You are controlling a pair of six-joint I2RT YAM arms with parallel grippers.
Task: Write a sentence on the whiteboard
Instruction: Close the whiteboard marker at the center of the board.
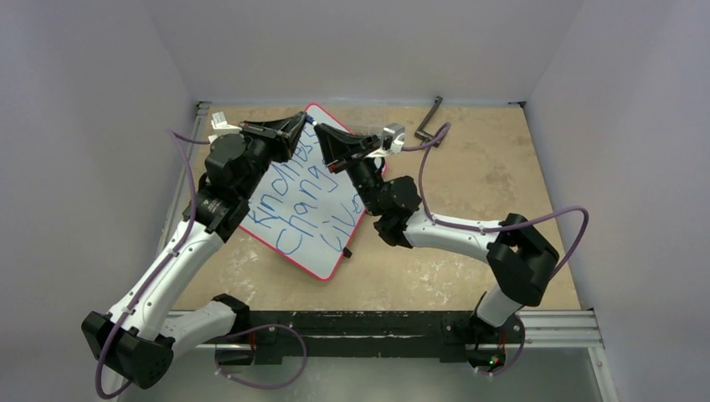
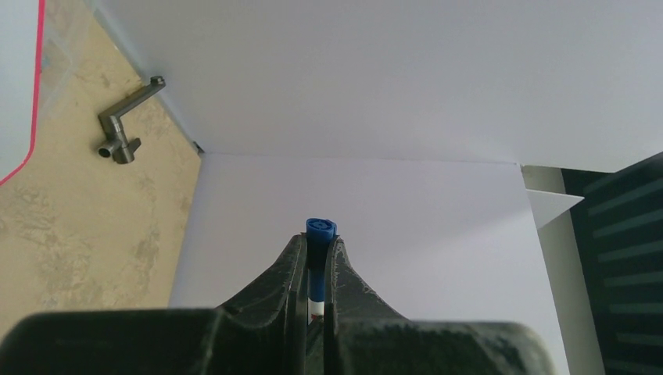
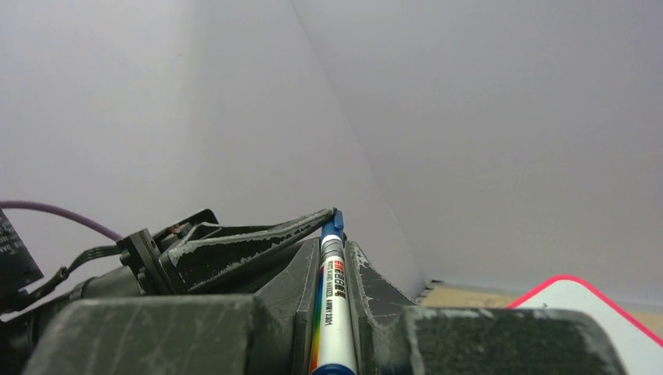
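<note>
The whiteboard (image 1: 331, 255), red-rimmed, lies tilted on the table, and the sentence (image 1: 301, 219) on it reads "Kindness changes lives" in blue. Both grippers meet above its far corner. My right gripper (image 1: 322, 134) is shut on a white marker (image 3: 335, 312) that lies along its fingers. The marker's blue end (image 3: 332, 224) touches the left fingertips. My left gripper (image 1: 303, 121) is shut on the blue marker cap (image 2: 320, 229), with the white barrel showing below it. A board corner shows in the left wrist view (image 2: 16, 78) and in the right wrist view (image 3: 602, 308).
A grey metal crank handle (image 1: 429, 120) lies on the tan tabletop at the back, also in the left wrist view (image 2: 121, 131). White walls enclose the table on three sides. A small black clip (image 1: 347, 251) sits at the board's near edge. A small white camera mount sits on the left wrist.
</note>
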